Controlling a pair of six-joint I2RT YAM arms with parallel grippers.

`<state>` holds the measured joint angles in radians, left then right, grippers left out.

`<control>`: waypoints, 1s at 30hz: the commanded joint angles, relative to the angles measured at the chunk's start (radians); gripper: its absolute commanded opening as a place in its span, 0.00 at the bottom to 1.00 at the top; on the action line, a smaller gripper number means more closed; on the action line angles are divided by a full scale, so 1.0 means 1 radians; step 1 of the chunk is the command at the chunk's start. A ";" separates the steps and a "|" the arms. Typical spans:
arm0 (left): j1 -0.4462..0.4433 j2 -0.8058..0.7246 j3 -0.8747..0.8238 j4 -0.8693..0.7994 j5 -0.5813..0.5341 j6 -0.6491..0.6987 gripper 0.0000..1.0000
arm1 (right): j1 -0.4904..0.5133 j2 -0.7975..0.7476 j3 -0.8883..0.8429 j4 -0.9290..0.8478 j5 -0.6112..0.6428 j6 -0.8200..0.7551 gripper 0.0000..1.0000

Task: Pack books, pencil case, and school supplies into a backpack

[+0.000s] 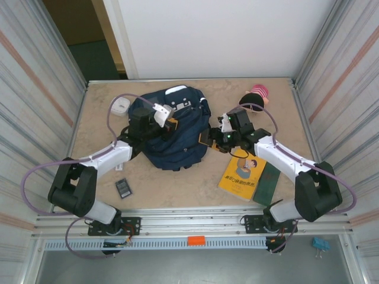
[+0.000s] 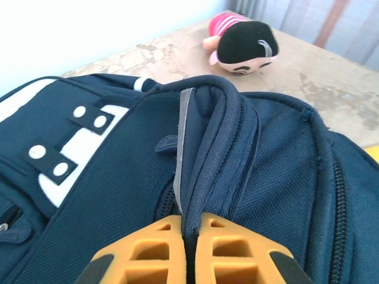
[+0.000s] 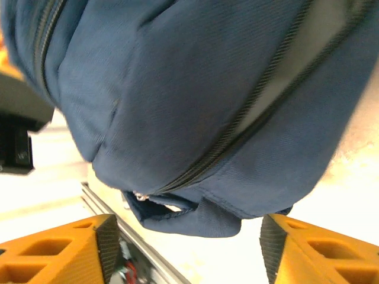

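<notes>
My left tool (image 2: 189, 255) is clenched on a navy fold at the top of the backpack (image 1: 172, 139), which lies in the middle of the desk (image 1: 177, 188). My right tool (image 3: 186, 245) is released, its fingers spread wide at the backpack's edge with a small fabric tab (image 3: 177, 216) between them, clear of both. The yellow book (image 1: 241, 176) and green book (image 1: 267, 183) lie side by side to the backpack's right.

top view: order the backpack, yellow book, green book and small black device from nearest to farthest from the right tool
1. backpack, directly at the right tool
2. yellow book, front right
3. green book, further right beside it
4. small black device, front left
</notes>
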<state>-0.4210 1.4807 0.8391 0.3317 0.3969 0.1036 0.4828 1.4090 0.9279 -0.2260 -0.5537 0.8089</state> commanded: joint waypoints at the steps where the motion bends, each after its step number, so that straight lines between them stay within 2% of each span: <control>1: 0.011 -0.064 0.033 0.097 0.195 0.068 0.00 | 0.000 -0.011 -0.029 0.154 -0.010 0.145 0.68; 7: 0.021 -0.039 0.052 0.130 0.297 0.050 0.00 | 0.036 0.065 -0.040 0.349 0.007 0.289 0.66; 12: 0.020 -0.043 0.040 0.150 0.270 0.000 0.00 | 0.063 0.117 -0.059 0.507 0.070 0.417 0.38; 15: 0.021 -0.066 0.046 0.093 0.171 -0.035 0.00 | 0.086 0.113 -0.054 0.519 0.137 0.431 0.11; 16: 0.021 -0.080 0.049 0.066 0.121 -0.056 0.07 | 0.095 0.103 -0.055 0.529 0.169 0.439 0.04; 17: 0.021 -0.097 0.056 0.030 0.069 -0.088 0.18 | 0.104 0.093 -0.054 0.536 0.198 0.446 0.01; 20: 0.017 -0.174 0.090 -0.122 -0.017 -0.175 0.44 | 0.125 0.072 -0.040 0.526 0.273 0.447 0.00; 22: 0.001 -0.233 0.117 -0.247 -0.120 -0.247 0.51 | 0.136 0.065 -0.023 0.521 0.305 0.447 0.00; 26: -0.041 -0.378 0.138 -0.493 -0.294 -0.422 0.52 | 0.164 0.063 0.014 0.558 0.346 0.434 0.00; 30: -0.090 -0.507 0.115 -0.672 -0.395 -0.654 0.50 | 0.202 0.069 0.040 0.564 0.439 0.440 0.00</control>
<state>-0.4862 1.0233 0.9604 -0.1196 0.1432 -0.3237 0.6628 1.5162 0.9016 0.2470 -0.2234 1.2312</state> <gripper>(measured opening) 0.506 0.078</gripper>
